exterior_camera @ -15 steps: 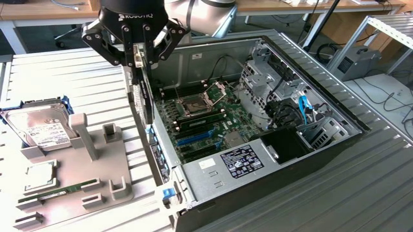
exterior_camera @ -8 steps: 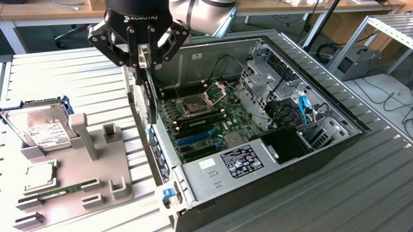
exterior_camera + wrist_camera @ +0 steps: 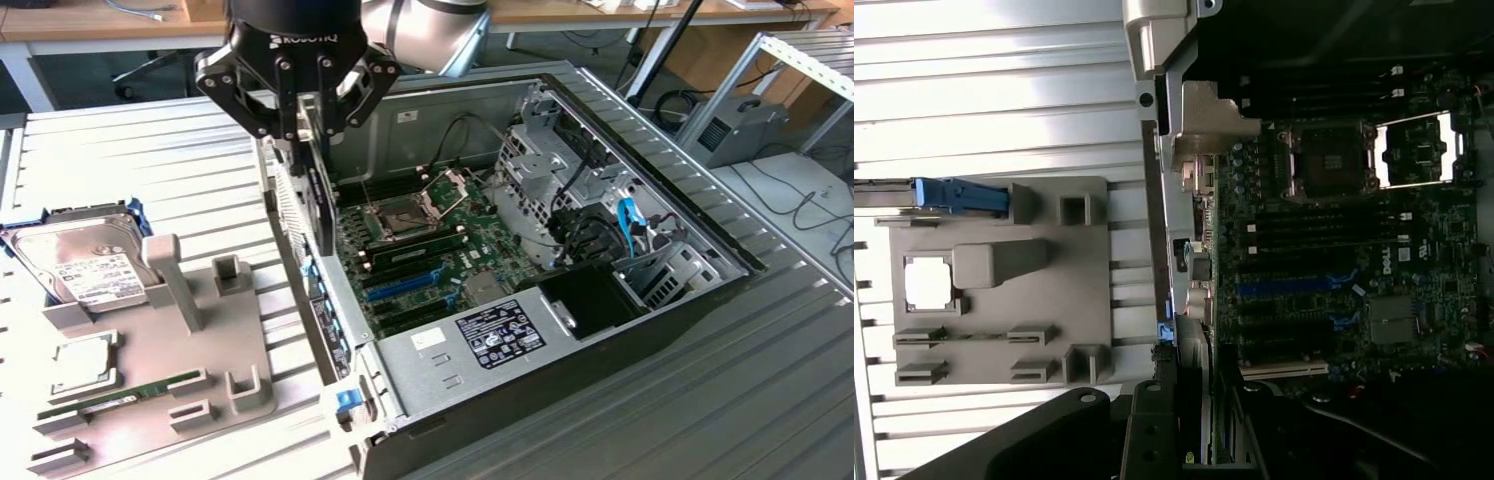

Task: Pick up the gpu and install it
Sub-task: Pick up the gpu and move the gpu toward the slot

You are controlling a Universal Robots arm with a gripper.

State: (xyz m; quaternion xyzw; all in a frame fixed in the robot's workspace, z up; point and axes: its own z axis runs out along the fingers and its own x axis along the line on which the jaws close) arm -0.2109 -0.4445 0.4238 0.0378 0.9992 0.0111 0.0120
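Observation:
The gpu [image 3: 318, 200] hangs edge-on as a thin dark card with a silvery strip along one side. My gripper [image 3: 304, 125] is shut on its upper end. The card sits just above the left wall of the open computer case [image 3: 667, 200], at the exterior view's left of the motherboard [image 3: 441, 250]. Its lower end is close to the blue expansion slots [image 3: 407, 285]. In the wrist view the gpu [image 3: 1194, 400] runs between the dark fingers of the gripper [image 3: 1199, 440], beside the blue slots [image 3: 1284, 288].
A grey fixture [image 3: 147, 390] lies on the slatted table at the exterior view's left, with a hard drive [image 3: 80, 265], a CPU chip [image 3: 80, 360] and a memory stick [image 3: 120, 395]. Inside the case are the power supply [image 3: 494, 330], drive cages and cables [image 3: 627, 225].

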